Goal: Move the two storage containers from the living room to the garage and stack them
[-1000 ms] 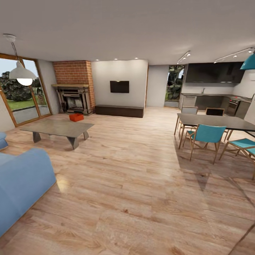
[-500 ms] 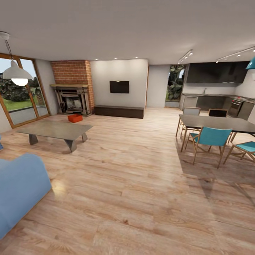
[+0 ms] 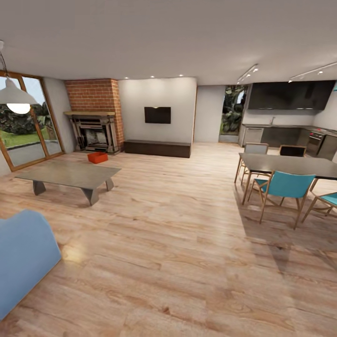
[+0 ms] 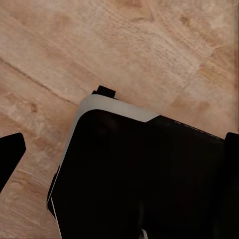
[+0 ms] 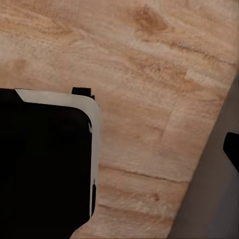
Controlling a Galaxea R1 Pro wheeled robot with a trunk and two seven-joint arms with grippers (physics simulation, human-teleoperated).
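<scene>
One orange-red storage container (image 3: 97, 157) sits on the light wood-plank floor (image 3: 178, 243) of the living room, in front of the red-brick fireplace (image 3: 95, 114) and beyond the low grey coffee table (image 3: 70, 174). It is far from me. The second container is out of view. In the left wrist view my left gripper (image 4: 119, 154) hangs open over the planks, a dark fingertip (image 4: 10, 154) at each side of the picture. In the right wrist view one dark fingertip (image 5: 231, 149) of my right gripper stands at the picture's edge, with nothing held.
A blue sofa (image 3: 23, 257) is close at the lower left. A dark dining table (image 3: 290, 164) with teal chairs (image 3: 283, 187) stands at the right, the kitchen behind it. Wood-framed glass doors (image 3: 25, 119) are at the left. Open floor runs ahead.
The whole head view has shifted, so the camera has moved forward: sofa and lamp slid toward the left edge. The container stays by the fireplace.
</scene>
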